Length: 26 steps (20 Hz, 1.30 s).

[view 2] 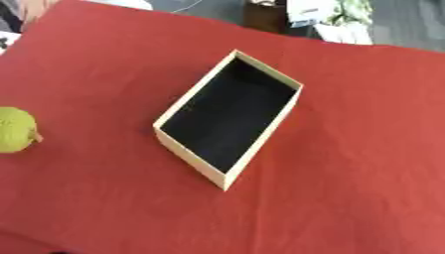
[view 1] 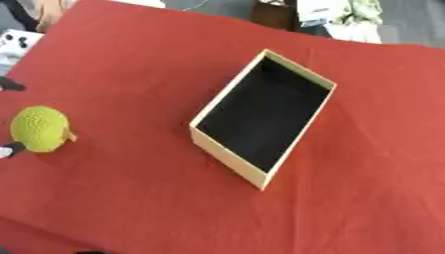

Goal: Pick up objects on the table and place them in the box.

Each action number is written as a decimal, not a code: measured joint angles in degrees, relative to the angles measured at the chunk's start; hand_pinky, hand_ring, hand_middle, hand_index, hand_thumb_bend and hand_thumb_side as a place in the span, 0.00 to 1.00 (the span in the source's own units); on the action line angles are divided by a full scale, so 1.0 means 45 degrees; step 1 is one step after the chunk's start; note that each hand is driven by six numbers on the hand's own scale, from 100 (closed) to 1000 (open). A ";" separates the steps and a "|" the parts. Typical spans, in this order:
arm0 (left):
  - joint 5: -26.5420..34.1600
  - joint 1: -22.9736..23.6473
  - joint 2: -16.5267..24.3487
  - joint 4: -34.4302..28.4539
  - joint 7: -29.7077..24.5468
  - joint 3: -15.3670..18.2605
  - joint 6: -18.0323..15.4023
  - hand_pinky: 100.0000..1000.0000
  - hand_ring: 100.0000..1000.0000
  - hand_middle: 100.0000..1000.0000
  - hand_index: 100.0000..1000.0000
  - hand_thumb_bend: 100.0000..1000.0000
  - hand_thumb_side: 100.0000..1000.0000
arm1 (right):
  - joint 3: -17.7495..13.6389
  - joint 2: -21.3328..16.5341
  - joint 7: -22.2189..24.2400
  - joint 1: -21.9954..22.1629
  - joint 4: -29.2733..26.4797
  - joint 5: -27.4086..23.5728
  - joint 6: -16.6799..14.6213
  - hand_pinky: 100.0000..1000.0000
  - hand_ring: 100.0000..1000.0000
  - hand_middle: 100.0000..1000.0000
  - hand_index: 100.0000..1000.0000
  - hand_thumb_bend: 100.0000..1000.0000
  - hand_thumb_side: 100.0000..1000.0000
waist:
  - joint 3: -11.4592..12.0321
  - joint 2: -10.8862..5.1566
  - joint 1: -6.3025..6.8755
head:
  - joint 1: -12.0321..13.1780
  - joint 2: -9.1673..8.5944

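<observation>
Currently on the red cloth (view 1: 121, 74): one cream box (view 1: 228, 156), open, black inside, empty, near centre; one yellow-green knobbly ball (view 1: 39, 128) at 9 o'clock, well apart from the box. At the ball's lower left edge, a small dark and white tip (view 1: 9, 149), possibly your left hand; its fingers are wide open. Right hand: not shown. Risks: the ball looks round, so a brush from that tip may roll it off the 9 o'clock edge; a low carry may clip the box wall and shift the box

A red cloth (view 1: 130, 64) covers the table; blurred pale clutter (view 1: 339, 15) lies beyond its far edge
</observation>
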 measured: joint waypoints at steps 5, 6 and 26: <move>-0.0065 -0.0510 0.0130 0.0703 -0.0190 -0.0329 -0.0085 0.89 0.91 0.83 0.92 0.47 0.07 | 0.0063 0.0002 0.0002 -0.0004 0.0000 -0.0040 -0.0002 0.78 0.82 0.82 0.82 0.00 0.83 | -0.0067 0.0000 -0.0006 | 0.0107 0.0001; -0.0061 -0.0585 0.0150 0.0803 -0.0238 -0.0405 -0.0133 0.89 0.91 0.83 0.92 0.46 0.08 | 0.0064 0.0003 0.0002 -0.0004 0.0000 -0.0053 -0.0002 0.78 0.82 0.82 0.82 0.00 0.83 | -0.0067 0.0000 -0.0007 | 0.0118 0.0001; -0.0085 -0.1478 0.0290 0.2152 -0.1544 -0.1520 -0.0931 0.76 0.83 0.76 0.86 0.42 0.04 | 0.0069 0.0052 -0.0068 -0.0020 0.0000 -0.0129 -0.0006 0.78 0.82 0.82 0.81 0.00 0.84 | -0.0267 0.0001 -0.0024 | 0.0297 -0.0002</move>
